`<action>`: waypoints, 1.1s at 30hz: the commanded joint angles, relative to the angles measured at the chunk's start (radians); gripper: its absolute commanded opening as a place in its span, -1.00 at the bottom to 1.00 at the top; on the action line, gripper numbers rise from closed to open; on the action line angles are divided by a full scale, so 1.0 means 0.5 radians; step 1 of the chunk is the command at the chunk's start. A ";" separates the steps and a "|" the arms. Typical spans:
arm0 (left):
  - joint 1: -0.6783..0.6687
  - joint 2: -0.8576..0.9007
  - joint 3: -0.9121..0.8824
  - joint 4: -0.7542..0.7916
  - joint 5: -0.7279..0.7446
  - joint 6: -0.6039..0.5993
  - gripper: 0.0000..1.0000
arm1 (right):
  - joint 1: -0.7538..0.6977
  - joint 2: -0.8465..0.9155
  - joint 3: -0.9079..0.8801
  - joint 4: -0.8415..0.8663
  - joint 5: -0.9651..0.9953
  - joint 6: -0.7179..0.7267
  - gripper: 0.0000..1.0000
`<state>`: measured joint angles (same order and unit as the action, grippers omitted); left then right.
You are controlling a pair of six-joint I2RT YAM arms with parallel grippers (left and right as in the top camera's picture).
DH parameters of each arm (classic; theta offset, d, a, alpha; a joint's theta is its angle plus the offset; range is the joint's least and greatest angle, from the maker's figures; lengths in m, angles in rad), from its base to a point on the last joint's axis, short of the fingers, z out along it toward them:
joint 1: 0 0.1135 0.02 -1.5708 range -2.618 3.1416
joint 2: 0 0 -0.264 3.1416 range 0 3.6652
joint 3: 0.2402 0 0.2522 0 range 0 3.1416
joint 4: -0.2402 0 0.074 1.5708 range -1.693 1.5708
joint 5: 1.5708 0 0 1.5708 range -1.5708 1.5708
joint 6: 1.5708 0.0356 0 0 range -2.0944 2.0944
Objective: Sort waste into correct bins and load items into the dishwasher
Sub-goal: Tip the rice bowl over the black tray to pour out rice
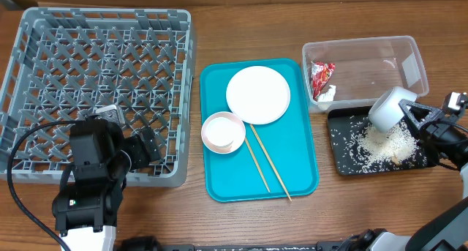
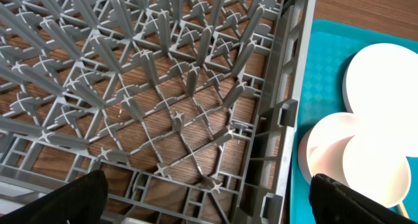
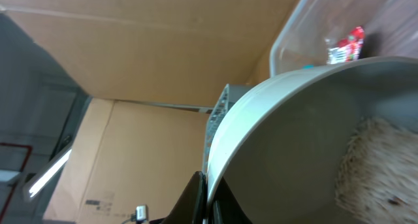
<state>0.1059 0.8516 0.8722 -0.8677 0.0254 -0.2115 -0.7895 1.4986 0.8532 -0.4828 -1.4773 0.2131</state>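
Note:
My right gripper (image 1: 411, 113) is shut on the rim of a pale grey-green bowl (image 1: 390, 107), which it holds tipped over the black tray (image 1: 338, 145). Loose rice (image 1: 384, 143) lies piled in that tray. In the right wrist view the bowl (image 3: 294, 132) fills the lower right of the frame, its rim pinched at my right gripper (image 3: 210, 201), with rice (image 3: 375, 165) still inside. The red wrapper (image 1: 322, 78) lies in the clear tub (image 1: 409, 50). A white plate (image 1: 257, 94) and a pinkish-white bowl (image 1: 223, 132) rest on the teal tray. My left gripper (image 1: 152, 145) (image 2: 209, 204) stands open over the grey dish rack's (image 1: 95, 75) near right corner, holding nothing.
The teal serving tray (image 1: 300, 170) lies between the rack and the bins, and two wooden chopsticks (image 1: 267, 163) rest on it beside the bowl. The left arm's cable (image 1: 29, 137) loops over the rack's front left. Bare wooden table lies along the front edge.

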 commanded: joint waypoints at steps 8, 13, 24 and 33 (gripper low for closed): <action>0.012 -0.002 0.056 0.010 -0.013 -0.043 1.00 | 0.004 -0.015 -0.016 0.013 -0.184 0.002 -0.93; 0.012 -0.002 0.056 0.010 -0.013 -0.043 1.00 | 0.004 -0.015 -0.016 0.014 -0.185 0.008 -0.93; 0.012 -0.002 0.056 0.010 -0.013 -0.043 1.00 | 0.004 -0.015 -0.016 0.014 -0.185 0.008 -0.93; 0.012 -0.002 0.056 0.011 -0.013 -0.043 1.00 | 0.032 -0.016 -0.015 0.024 -0.184 -0.024 -0.93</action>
<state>0.1059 0.8516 0.8722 -0.8677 0.0250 -0.2115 -0.7887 1.4986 0.8532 -0.4812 -1.5360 0.2131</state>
